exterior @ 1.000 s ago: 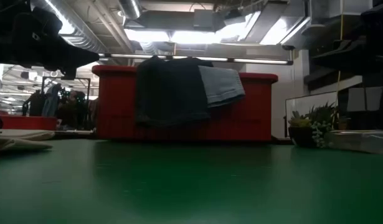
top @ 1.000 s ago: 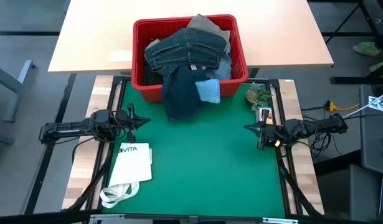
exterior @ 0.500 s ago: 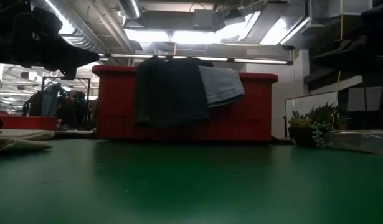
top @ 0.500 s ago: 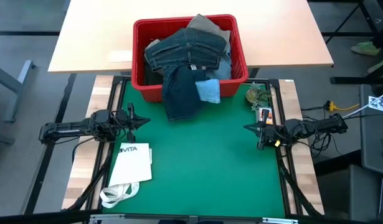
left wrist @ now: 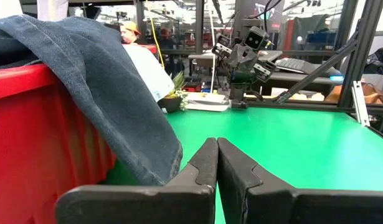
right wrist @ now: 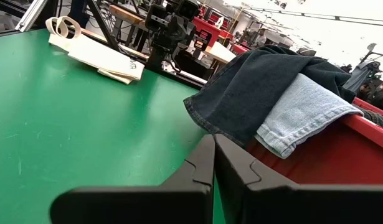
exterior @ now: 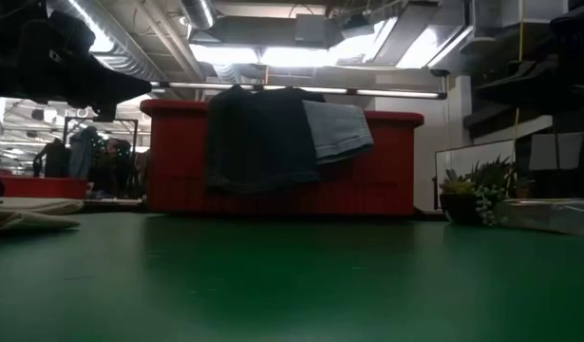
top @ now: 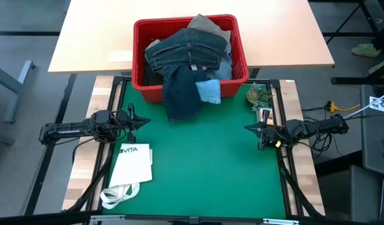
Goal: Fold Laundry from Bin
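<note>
Red bin [top: 140, 59] sits at the far edge of the green desk [top: 204, 169], heaped over the rim with laundry. On top: dark navy jeans [top: 185, 53], waistband up. One navy leg [top: 181, 94] spills over the near wall and hangs down above the mat. Next to it a light blue cloth [top: 210, 90] hangs over the same wall, touching the navy leg. A khaki piece [top: 207, 26] pokes out at the far side; can't tell what's buried under that.

Handling guess: denim is soft but fairly heavy, won't slip much, nothing fragile. The pile looks tangled, so pulling one piece will likely drag its neighbours. Best hold looks like the hanging navy leg: free edge, outside the bin, clear of the rim. The hem should give a thick, pinchable fold. The blue cloth is light and could ride along if the leg is lifted.

Left pincer [top: 143, 121] hovers at the left side of the desk, fingers together, holding nothing. Right pincer [top: 249, 128] mirrors it on the right, also pressed together and empty. Both well apart from the bin.

Other stuff: white tote bag [top: 132, 164] near-left on the mat, small plant [top: 257, 95] just right of the bin.
</note>
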You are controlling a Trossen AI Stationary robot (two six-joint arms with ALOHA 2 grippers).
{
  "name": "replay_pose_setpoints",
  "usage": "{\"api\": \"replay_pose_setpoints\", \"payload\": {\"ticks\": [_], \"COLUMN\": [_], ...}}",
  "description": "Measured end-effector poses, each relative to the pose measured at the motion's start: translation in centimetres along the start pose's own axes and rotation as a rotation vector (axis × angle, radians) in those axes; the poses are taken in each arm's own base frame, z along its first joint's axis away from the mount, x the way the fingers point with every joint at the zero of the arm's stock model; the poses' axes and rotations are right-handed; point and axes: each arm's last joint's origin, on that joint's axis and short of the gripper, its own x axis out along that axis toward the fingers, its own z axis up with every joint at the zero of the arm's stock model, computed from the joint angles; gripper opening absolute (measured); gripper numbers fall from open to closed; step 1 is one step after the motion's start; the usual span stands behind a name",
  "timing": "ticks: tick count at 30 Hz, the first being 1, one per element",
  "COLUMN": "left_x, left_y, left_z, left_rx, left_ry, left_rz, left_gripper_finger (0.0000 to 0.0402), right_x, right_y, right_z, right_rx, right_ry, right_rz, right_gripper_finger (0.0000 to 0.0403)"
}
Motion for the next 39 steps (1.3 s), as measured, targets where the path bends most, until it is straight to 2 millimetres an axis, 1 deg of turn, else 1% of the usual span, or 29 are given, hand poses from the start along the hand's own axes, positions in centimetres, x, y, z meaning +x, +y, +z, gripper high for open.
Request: {"api": "replay_pose_setpoints", "payload": {"ticks": [9,15,18,22,27,31,33,35,39], "left_x": [0.0,0.0,-0.1,-0.4,-0.8,-1.3,-1.5,-1.5,-0.8], "left_y": [0.1,0.3,0.3,0.4,0.7,1.1,1.3,1.4,1.6], "left_z": [0.1,0.7,1.5,2.5,3.6,4.7,5.4,6.4,8.7], "left_rx": [0.002,-0.01,-0.037,-0.062,-0.066,-0.081,-0.102,-0.119,-0.121], "left_ry": [-0.011,-0.075,-0.163,-0.264,-0.384,-0.485,-0.495,-0.494,-0.46], "left_rz": [0.03,0.097,0.111,0.147,0.249,0.378,0.451,0.51,0.592], "left_gripper_finger": [0.0,0.0006,0.0034,0.0094,0.0174,0.0229,0.0248,0.0259,0.0264], "right_x": [0.0,0.0,0.0,0.0,0.0,0.0,0.0,0.0,0.0], "right_y": [0.0,0.0,0.0,0.0,0.0,0.0,0.0,0.0,0.0], "right_z": [0.0,0.0,0.0,0.0,0.0,0.0,0.0,0.0,0.0], "right_rx": [0.0,0.0,0.001,0.001,0.001,0.001,0.001,0.001,0.001], "right_ry": [0.0,0.0,-0.001,-0.002,-0.002,-0.003,-0.003,-0.003,-0.003], "right_rz": [0.0,0.0,-0.001,-0.001,-0.001,-0.001,-0.001,-0.001,-0.001], "right_gripper_finger": [0.0012,0.0012,0.0012,0.0012,0.0012,0.0012,0.0012,0.0012,0.0012]}}
